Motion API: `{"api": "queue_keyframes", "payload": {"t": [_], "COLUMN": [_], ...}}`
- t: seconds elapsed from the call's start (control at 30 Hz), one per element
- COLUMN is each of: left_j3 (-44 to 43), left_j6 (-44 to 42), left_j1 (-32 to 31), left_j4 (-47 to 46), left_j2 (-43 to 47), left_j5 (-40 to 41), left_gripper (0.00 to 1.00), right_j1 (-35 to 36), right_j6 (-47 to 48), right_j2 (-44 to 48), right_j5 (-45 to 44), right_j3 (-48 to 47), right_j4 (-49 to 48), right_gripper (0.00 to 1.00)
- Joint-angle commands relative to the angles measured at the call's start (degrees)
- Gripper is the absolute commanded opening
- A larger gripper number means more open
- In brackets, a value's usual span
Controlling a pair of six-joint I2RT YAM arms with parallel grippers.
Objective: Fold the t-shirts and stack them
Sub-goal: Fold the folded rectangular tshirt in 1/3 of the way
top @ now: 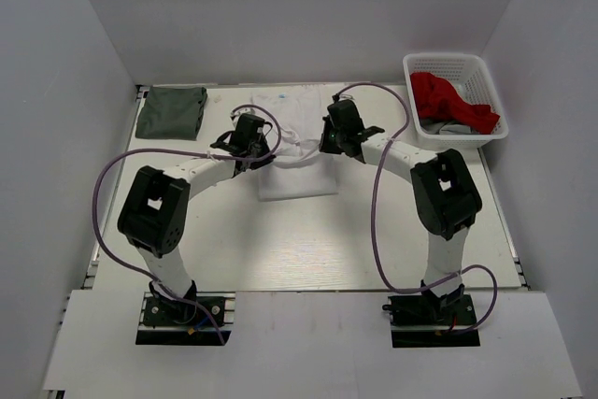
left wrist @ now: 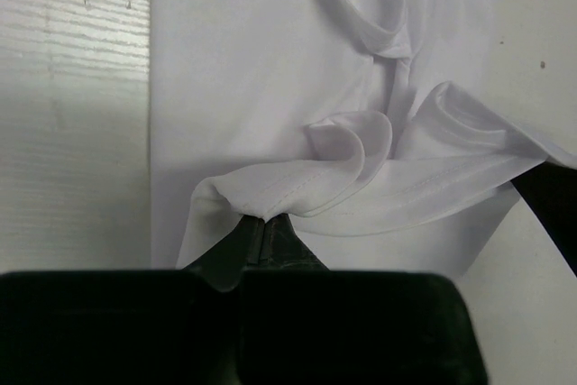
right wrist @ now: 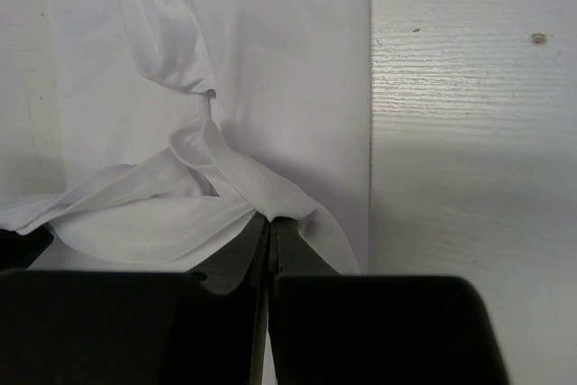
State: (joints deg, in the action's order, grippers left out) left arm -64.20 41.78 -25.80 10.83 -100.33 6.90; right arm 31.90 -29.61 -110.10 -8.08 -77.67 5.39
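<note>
Top external puts the white t-shirt (top: 297,182) mid-way up the table (top: 280,249) between my arms, with left gripper (left wrist: 264,224) and right gripper (right wrist: 270,223) each pinched on its lifted edge, so I'd carry both across level and together for a square fold.

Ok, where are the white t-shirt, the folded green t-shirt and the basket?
white t-shirt (top: 297,184): top external view, its flat lower part.
folded green t-shirt (top: 171,111): top external view, middle of the fold.
basket (top: 464,138): top external view, its near wall.
</note>
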Motion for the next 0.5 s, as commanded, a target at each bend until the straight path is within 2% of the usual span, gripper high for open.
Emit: {"api": "queue_keyframes", "payload": {"t": [0.0, 0.07, 0.1, 0.13, 0.17, 0.2, 0.23, 0.27, 0.3, 0.37, 0.4, 0.43, 0.47], "left_j3": [-3.5, -4.9, -6.8, -7.8, -9.0, -12.1, -13.9, -17.5, -18.9, -23.0, -24.2, -25.0, -25.0], "left_j6": [-0.6, -0.6, -0.6, -1.2, -1.2, -1.9, -1.9, -2.5, -4.0, -4.0, -4.9, -4.9, -5.8], "left_j1": [1.1, 1.7, 2.2, 2.2, 3.6, 4.1, 4.7, 5.8, 5.8, 6.6, 7.3, 7.3, 7.3], "left_j4": [-2.0, -1.4, -1.4, -0.5, 0.8, 1.7, 2.6, 4.4, 4.4, 5.2, 6.6, 7.3, 7.3], "left_j2": [-1.0, -3.4, -4.2, -5.0, -6.5, -7.3, -8.0, -9.2, -9.7, -10.4, -10.9, -10.9, -10.3], "left_j5": [-0.8, -0.8, -0.8, 0.0, 0.6, 0.6, 1.3, 1.3, 1.3, 1.9, 1.2, 1.2, 1.2], "left_gripper": [0.00, 0.03, 0.27, 0.40, 0.56, 0.74, 0.79, 0.83, 0.90, 0.93, 0.99, 0.99, 1.00], "right_j1": [-0.9, -1.4, -1.6, -2.0, -2.2, -2.6, -3.2, -3.9, -4.2, -5.4, -5.4, -5.6, -5.6], "right_j6": [1.0, 2.4, 3.0, 3.1, 4.0, 4.2, 4.6, 5.1, 5.2, 5.3, 5.4, 5.7, 6.0], "right_j2": [-2.1, -4.1, -4.8, -6.2, -7.5, -8.9, -9.5, -10.5, -11.4, -12.0, -12.1, -11.7, -10.5], "right_j5": [1.8, 3.1, 3.7, 4.3, 4.7, 4.7, 4.5, 4.6, 4.6, 7.1, 7.5, 12.3, 12.7], "right_j3": [-4.3, -5.3, -7.5, -8.7, -9.9, -13.6, -14.9, -17.1, -19.1, -21.4, -22.6, -22.4, -21.7], "right_j4": [-2.0, -2.2, -2.5, -0.8, -0.2, 0.3, 2.0, 2.3, 2.9, 3.0, 3.2, 3.3, 3.0], "right_gripper": [0.00, 0.00, 0.00, 0.00, 0.07, 0.18, 0.34, 0.40, 0.45, 0.54, 0.59, 0.62, 0.65]}}
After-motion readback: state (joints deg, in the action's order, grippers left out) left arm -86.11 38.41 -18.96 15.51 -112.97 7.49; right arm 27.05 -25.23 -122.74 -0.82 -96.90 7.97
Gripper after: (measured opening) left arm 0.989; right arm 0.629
